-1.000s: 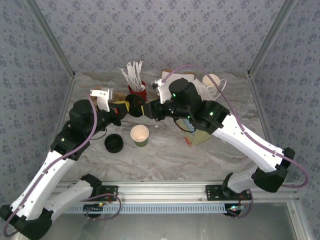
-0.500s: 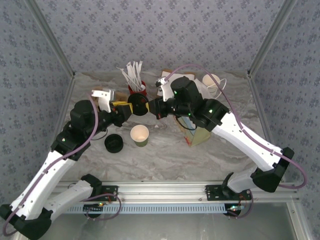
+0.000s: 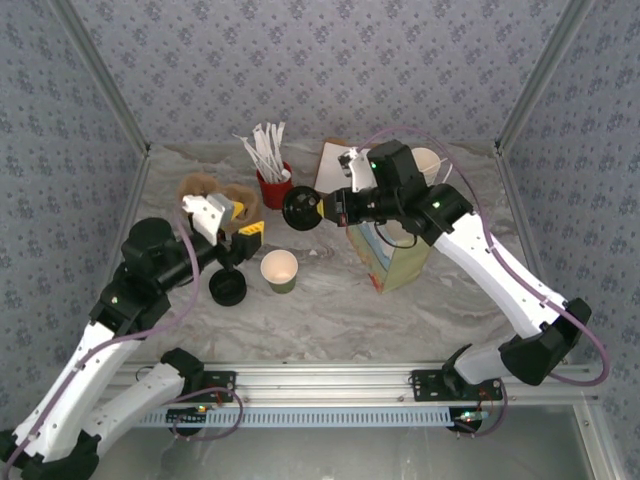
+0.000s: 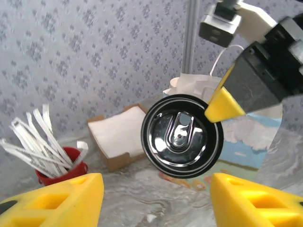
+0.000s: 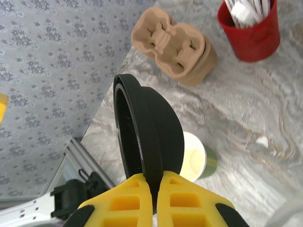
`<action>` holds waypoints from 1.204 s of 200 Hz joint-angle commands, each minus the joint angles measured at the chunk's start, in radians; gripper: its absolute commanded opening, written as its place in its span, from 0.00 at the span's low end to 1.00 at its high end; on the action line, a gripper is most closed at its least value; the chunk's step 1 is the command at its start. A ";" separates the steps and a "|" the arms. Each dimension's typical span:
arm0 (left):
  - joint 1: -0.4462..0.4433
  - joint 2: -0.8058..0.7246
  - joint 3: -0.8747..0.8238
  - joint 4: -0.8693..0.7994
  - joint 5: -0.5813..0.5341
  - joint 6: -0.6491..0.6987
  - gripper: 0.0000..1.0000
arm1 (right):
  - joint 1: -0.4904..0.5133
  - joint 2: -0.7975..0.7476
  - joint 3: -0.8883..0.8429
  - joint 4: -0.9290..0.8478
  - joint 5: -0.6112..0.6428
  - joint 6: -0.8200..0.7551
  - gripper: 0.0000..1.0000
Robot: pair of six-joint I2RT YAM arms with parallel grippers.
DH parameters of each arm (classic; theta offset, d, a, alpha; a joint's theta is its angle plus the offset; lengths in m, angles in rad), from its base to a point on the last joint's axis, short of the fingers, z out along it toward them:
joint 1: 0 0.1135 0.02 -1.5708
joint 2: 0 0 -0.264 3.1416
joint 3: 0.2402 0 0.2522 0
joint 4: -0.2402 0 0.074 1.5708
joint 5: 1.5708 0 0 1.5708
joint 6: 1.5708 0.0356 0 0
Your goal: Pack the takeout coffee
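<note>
My right gripper [image 3: 322,207] is shut on the rim of a round black lid [image 3: 302,208], held on edge in the air left of the paper bag [image 3: 392,258]. The right wrist view shows the lid [image 5: 151,127] pinched between my yellow fingers [image 5: 128,201]. The takeout coffee cup [image 3: 279,270], olive-green outside and cream inside, stands without a lid below it; it shows again [image 5: 198,161] behind the lid. My left gripper [image 3: 244,220] is open, left of the lid. From the left wrist I face the lid's underside [image 4: 182,136] beyond my open gripper [image 4: 156,201].
A stack of loose black lids [image 3: 227,287] sits left of the cup. At the back stand a red cup of stirrers [image 3: 273,182], a brown cup carrier [image 3: 212,192], a napkin box [image 4: 118,135] and stacked cups [image 3: 425,163].
My left gripper opened and let go of the lid. The right gripper closed on the lid's rim and carried it a little to the right.
</note>
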 commanded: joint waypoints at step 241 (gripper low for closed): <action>-0.298 0.128 -0.081 0.285 -0.135 0.944 0.47 | -0.155 -0.071 -0.069 -0.090 -0.429 0.241 0.06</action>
